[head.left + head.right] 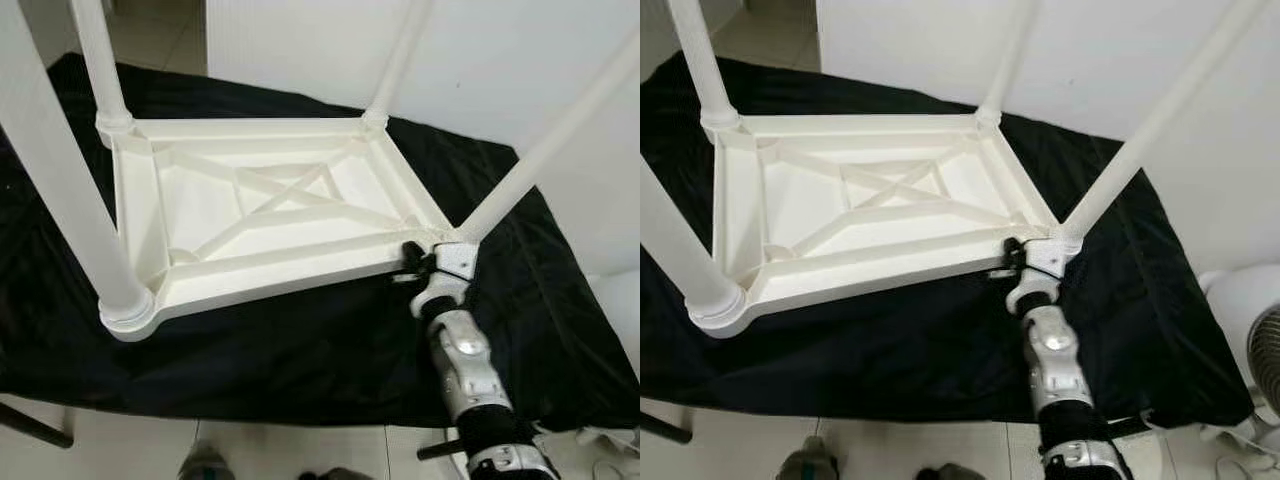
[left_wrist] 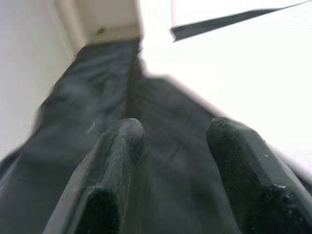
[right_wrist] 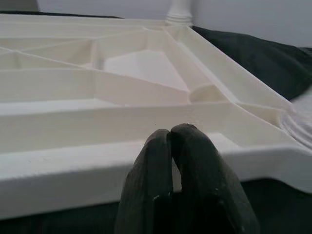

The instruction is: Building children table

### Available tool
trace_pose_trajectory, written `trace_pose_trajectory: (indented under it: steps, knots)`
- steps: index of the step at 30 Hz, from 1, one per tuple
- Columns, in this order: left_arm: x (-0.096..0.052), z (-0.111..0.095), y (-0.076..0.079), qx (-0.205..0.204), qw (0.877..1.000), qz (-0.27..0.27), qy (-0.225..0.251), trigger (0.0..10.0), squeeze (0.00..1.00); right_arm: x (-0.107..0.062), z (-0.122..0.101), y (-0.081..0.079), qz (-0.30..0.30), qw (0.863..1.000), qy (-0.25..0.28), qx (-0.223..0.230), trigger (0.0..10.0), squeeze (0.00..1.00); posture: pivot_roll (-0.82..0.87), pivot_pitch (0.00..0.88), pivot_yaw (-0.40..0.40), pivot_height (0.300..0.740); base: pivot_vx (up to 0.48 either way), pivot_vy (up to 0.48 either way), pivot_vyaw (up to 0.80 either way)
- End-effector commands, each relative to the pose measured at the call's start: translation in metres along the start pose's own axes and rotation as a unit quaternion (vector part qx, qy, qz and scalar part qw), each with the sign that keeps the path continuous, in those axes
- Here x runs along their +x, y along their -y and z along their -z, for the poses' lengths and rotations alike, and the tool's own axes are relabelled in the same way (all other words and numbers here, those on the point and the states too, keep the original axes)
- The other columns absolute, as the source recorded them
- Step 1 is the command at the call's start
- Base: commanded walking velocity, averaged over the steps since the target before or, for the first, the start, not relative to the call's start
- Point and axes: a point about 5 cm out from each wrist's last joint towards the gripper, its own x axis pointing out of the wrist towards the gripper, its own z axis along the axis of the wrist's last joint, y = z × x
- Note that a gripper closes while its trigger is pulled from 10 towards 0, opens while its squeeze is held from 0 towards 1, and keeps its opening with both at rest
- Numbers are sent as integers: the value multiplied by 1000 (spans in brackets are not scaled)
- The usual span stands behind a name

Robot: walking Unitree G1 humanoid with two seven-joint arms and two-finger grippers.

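White plastic children's table [image 1: 270, 215], upside down across the middle of the frame, ribbed underside facing up, on a black cloth [image 1: 300, 350]. 4 white legs [image 1: 60, 190] rising from the corner sockets, all apparently seated, so assembly looks close to finished. At the lower-right corner socket [image 1: 455, 255], the right gripper [image 1: 408, 262], jaws clenched tip to tip with nothing between them, pressed against or just beside the table's near rim [image 3: 146, 156]; exact contact hard to confirm. Left gripper [image 2: 170, 141] low over the black cloth, jaws released and apart, holding nothing.

Likely light and stiff: thin moulded plastic, braced by crossed ribs, smooth and probably a little slippery under hard fingers. Long legs give leverage, so a pull high on a leg could twist or loosen its socket. Better holds: the rim edge near a corner, or a leg low down, just beside its collar. Cloth beneath may slide, letting the whole piece skate when pushed.

Beyond the cloth, a white wall [image 1: 480, 60] at the upper right, tiled floor [image 1: 130, 440] at the bottom edge.
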Motion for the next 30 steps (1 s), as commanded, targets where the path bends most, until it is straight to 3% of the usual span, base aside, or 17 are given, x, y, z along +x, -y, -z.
trace_pose_trajectory:
  steps: [1, 4, 8, 13, 16, 17, 20, 26, 30]
  knots:
    - [12, 3, 10, 3, 1000, 17, 3, 10000, 0, -6, 1, 13, 39, 999, 1, -9, 10000, 0, 254, 54, -133, 740, 0, 0, 0]
    - [33, -5, 21, -5, 998, 41, 37, 10000, 0, -10, 3, 18, 76, 997, 0, -9, 10000, 0, 235, 47, -126, 740, 0, 0, 0]
    - [54, -9, 41, -23, 995, 84, 47, 10000, 0, -15, 5, 25, 125, 992, -1, -10, 10000, 0, 211, 41, -116, 740, 0, 0, 0]
    - [63, -11, 49, -24, 993, 102, 54, 10000, 0, -18, 6, 30, 152, 988, -5, -14, 10000, 0, 203, 39, -114, 740, 0, 0, 0]
    - [81, -19, 70, -44, 988, 129, 78, 10000, 0, -22, 13, 41, 210, 977, -30, -18, 10000, 0, 205, 41, -117, 740, 0, 0, 0]
    - [81, -19, 70, -44, 988, 129, 78, 10000, 0, -22, 13, 41, 210, 977, -30, -18, 10000, 0, 205, 41, -117, 740, 0, 0, 0]
    - [88, -29, 93, -69, 977, 177, 99, 10000, 0, -24, 22, 51, 269, 961, -63, -9, 10000, 0, 203, 45, -114, 740, 0, 0, 0]
    - [82, -39, 124, -97, 955, 256, 114, 10000, 0, -11, 22, 53, 270, 960, -72, 17, 10000, 0, 202, 49, -112, 740, 0, 0, 0]
    - [79, -42, 131, -101, 948, 278, 121, 10000, 0, -3, 20, 54, 263, 962, -74, 15, 10000, 0, 202, 50, -110, 740, 0, 0, 0]
